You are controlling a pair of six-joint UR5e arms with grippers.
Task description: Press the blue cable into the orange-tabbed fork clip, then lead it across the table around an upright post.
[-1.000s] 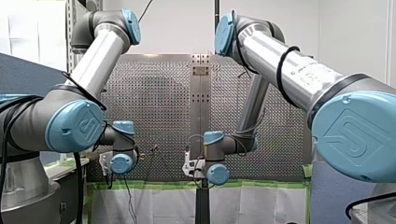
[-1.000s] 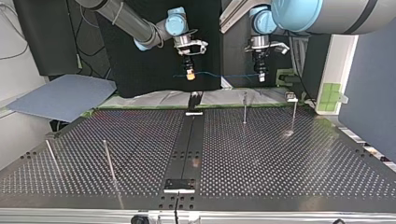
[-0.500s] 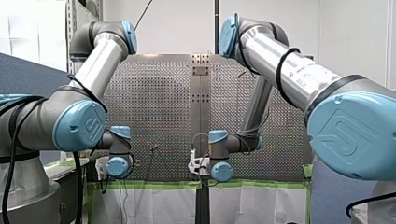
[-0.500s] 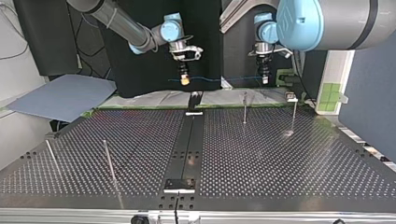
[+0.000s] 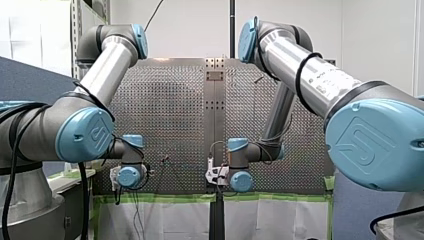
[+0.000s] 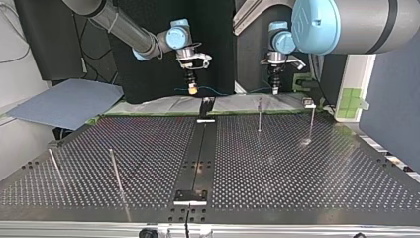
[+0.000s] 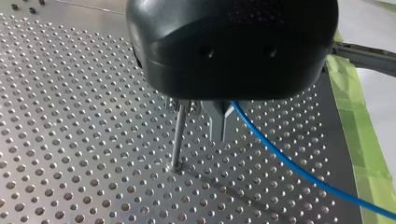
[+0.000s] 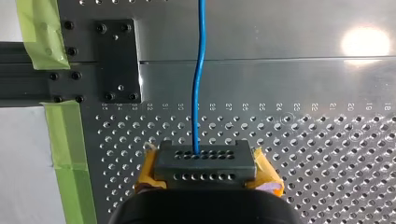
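Note:
The blue cable hangs slack between my two grippers above the table's far edge in the top view. My right gripper, with yellow pads, is shut on it, and the cable runs straight ahead from its black tip. My left gripper is shut on the cable too, which trails away from its metal fingers as a blue line. An upright post stands close beside those fingers. No orange-tabbed clip shows clearly.
Thin posts stand on the perforated table at the top view's right, and two more at its left. A black rail runs down the middle. Green tape edges the plate.
Both grippers have come down toward the table's far edge. In the top view my right gripper has also shifted left, and the cable, taut before, now sags.

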